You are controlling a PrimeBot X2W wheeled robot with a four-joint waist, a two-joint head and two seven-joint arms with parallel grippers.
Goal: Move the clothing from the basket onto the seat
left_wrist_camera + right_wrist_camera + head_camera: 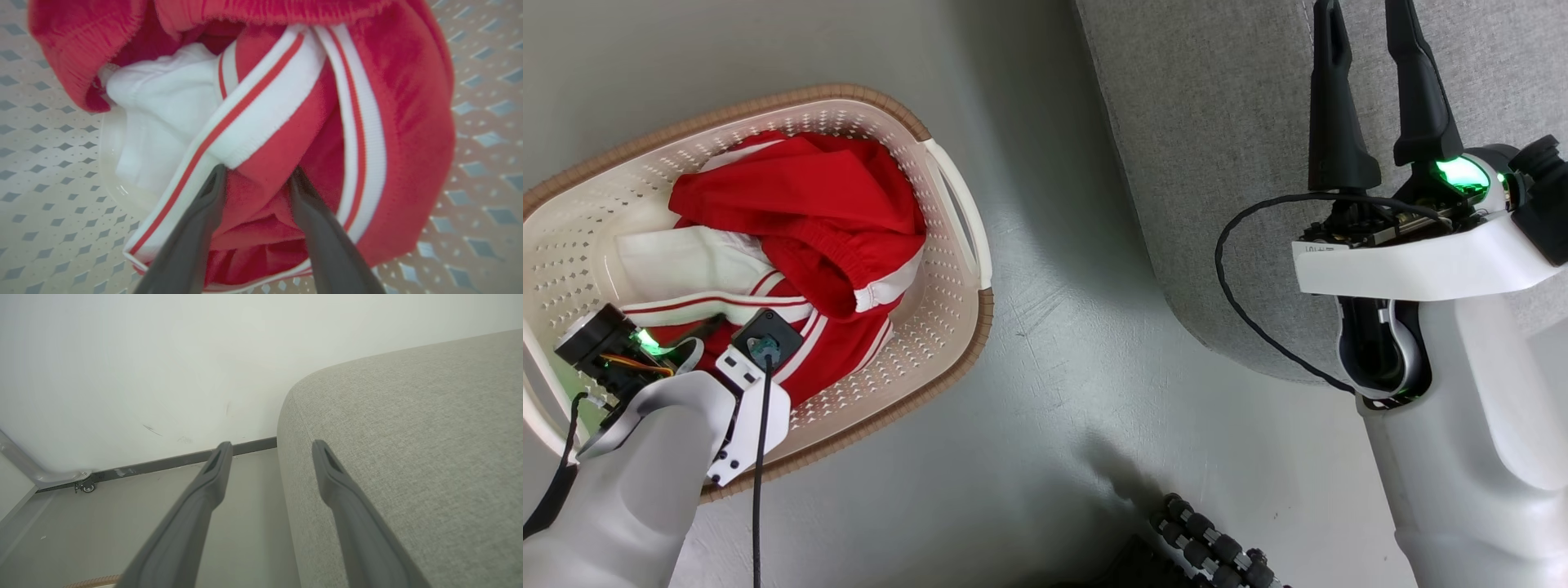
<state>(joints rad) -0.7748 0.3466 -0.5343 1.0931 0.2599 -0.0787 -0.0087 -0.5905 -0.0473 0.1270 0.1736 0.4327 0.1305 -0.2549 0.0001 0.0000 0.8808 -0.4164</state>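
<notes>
Open floor (1062,343) between basket (968,237) and seat (1217,163)

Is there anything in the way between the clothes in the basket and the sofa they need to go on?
Nothing visible does. Bare floor lies between the basket and the seat. The clothing sits uncovered in the basket. The open right gripper hangs over the seat's near edge.

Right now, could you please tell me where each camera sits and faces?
Head view: from the head, down at basket and seat; left arm, right arm.
Left wrist view: into the basket at clothing; left gripper straddles it.
Right wrist view: toward the wall past the seat; right gripper open.
Shared: head and left wrist see clothing.
</notes>
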